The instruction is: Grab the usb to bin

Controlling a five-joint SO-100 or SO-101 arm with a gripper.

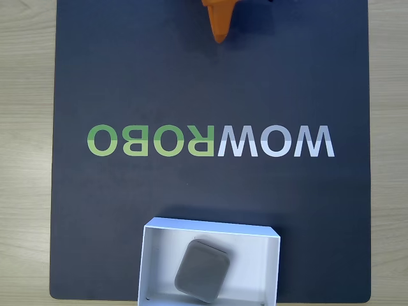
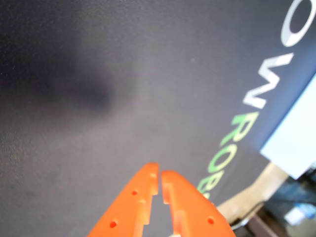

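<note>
In the fixed view the bin (image 1: 148, 268) sat nearest the lower edge of the frame, a white shallow box whose lower wall was cut off by the picture's border. Inside it lay the usb (image 1: 203, 269), a gray rounded block turned at a slant, resting on the floor of the bin slightly left of centre, with bare white floor on both sides and its upper corner close to the far wall. The bin stood on a dark mat (image 1: 95, 210), near the mat's lower edge and roughly midway across it.

Beyond the bin the mat ran open and bare, crossed by mirrored lettering (image 1: 210, 141) in green and pale gray. Farther still, more dark mat stretched empty up to the top of the frame, where the orange gripper (image 1: 220, 39) pointed down into view, well apart from the bin. Pale wooden tabletop (image 1: 25, 153) showed along both sides of the mat.

In the wrist view the gripper (image 2: 159, 175) rose from the bottom edge, its jaws drawn together with just a thin slit between them and nothing held. Ahead of them lay blurred dark mat with a soft shadow at the left. To the right ran the lettering, and past it a pale blurred slab, possibly the bin's wall, beside a strip of tabletop.
</note>
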